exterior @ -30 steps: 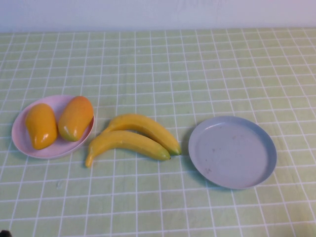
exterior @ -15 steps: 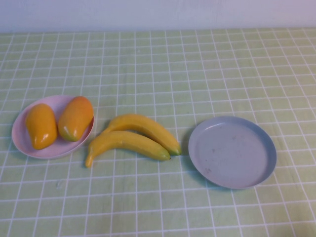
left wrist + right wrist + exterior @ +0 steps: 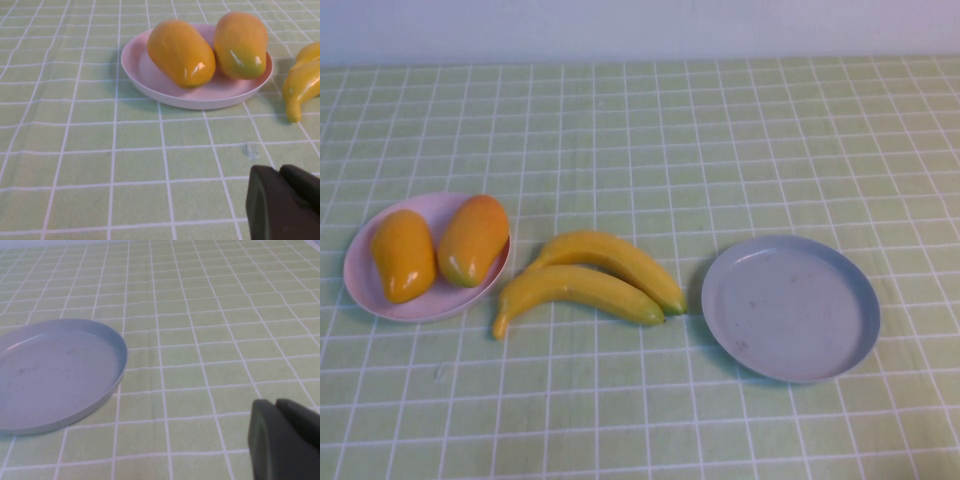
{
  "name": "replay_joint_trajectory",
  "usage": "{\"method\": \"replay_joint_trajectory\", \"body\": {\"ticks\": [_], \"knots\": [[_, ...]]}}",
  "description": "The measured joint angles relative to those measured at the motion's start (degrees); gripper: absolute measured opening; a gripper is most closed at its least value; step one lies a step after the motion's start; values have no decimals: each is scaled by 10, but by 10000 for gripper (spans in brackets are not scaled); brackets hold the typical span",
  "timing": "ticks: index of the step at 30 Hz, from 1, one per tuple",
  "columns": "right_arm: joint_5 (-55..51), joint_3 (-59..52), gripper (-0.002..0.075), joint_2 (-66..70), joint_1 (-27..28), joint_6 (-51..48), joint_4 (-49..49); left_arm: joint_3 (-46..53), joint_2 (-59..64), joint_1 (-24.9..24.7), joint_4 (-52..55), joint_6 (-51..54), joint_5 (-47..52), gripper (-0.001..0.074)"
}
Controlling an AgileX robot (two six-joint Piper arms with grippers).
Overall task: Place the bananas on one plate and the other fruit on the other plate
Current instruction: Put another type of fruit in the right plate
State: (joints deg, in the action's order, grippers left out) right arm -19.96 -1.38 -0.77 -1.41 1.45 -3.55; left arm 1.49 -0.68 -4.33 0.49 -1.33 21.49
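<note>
Between the two plates, on the checked green tablecloth, lie the bananas: two long curved yellow fruits with smooth, slightly matte skin, lying side by side and touching along their length, their dark greenish tips toward the grey-blue plate. This plate is round and shallow with a raised rim; its surface is dull, with some faint marks, and it holds nothing. It sits just beside the banana tips, on the robot's right. On the robot's left is the pale pink plate, also round and shallow, a little smaller. It carries the two mangoes, plump, oval and glossy, close together and possibly touching; one is plain orange-yellow, the other has a redder and greenish blush.

The left gripper is low above the cloth, near the pink plate, and its dark fingers seem pressed together, holding nothing. The right gripper is near the grey-blue plate, fingers also closed and empty.
</note>
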Motion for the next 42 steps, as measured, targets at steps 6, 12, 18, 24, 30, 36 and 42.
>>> {"method": "replay_joint_trajectory", "body": {"ticks": [6, 12, 18, 24, 30, 36, 42], "knots": [[0, 0, -15, 0, 0, 0, 0, 0, 0, 0, -5, 0, 0, 4], [0, 0, -15, 0, 0, 0, 0, 0, 0, 0, -5, 0, 0, 4], [0, 0, -16, 0, 0, 0, 0, 0, 0, 0, -5, 0, 0, 4], [34, 0, -15, 0, 0, 0, -16, 0, 0, 0, -5, 0, 0, 4], [134, 0, -16, 0, 0, 1, -214, 0, 0, 0, -5, 0, 0, 4], [196, 0, -16, 0, 0, -6, -341, 0, 0, 0, -5, 0, 0, 4], [65, 84, -15, 34, 0, -10, -378, 0, 0, 0, -5, 0, 0, 4]]}}
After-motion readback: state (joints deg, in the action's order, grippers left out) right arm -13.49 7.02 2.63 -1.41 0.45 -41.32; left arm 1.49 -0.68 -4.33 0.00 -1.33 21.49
